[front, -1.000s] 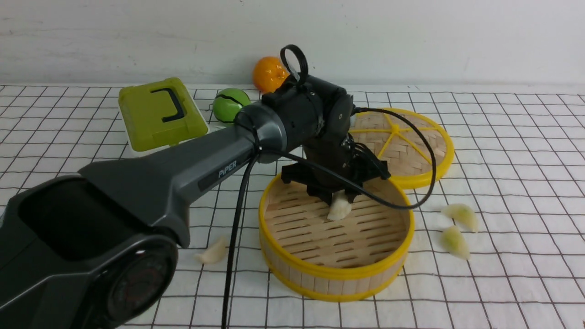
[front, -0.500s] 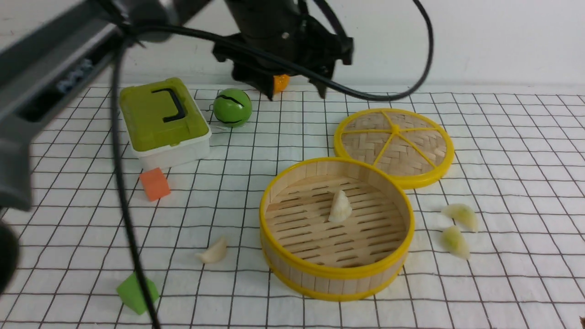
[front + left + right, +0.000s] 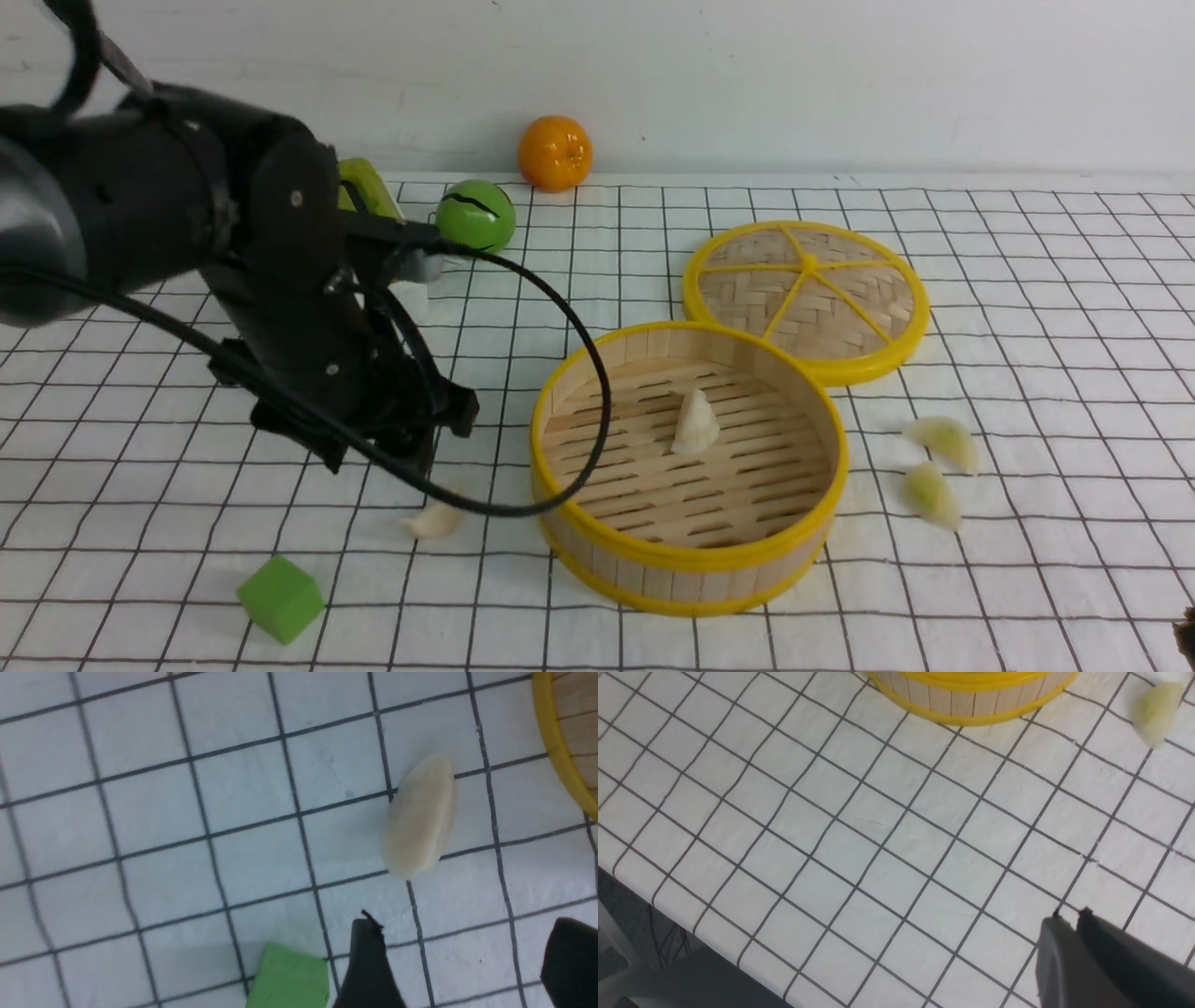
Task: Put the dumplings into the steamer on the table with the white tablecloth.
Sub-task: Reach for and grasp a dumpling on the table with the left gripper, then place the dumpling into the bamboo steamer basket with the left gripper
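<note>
Above the white, black-gridded worktop [image 3: 1055, 373], beside a creamy crescent-shaped dumpling [image 3: 436, 519], the left black claw [image 3: 378, 459] gapes wide and empty.

Plain white wall, grid-clothed tabletop [image 3: 1055, 373].

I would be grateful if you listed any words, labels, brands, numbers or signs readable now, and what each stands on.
There are none to read.
The green ball bears a dark curved stripe, not lettering.
The left arm shows no legible print.
</note>
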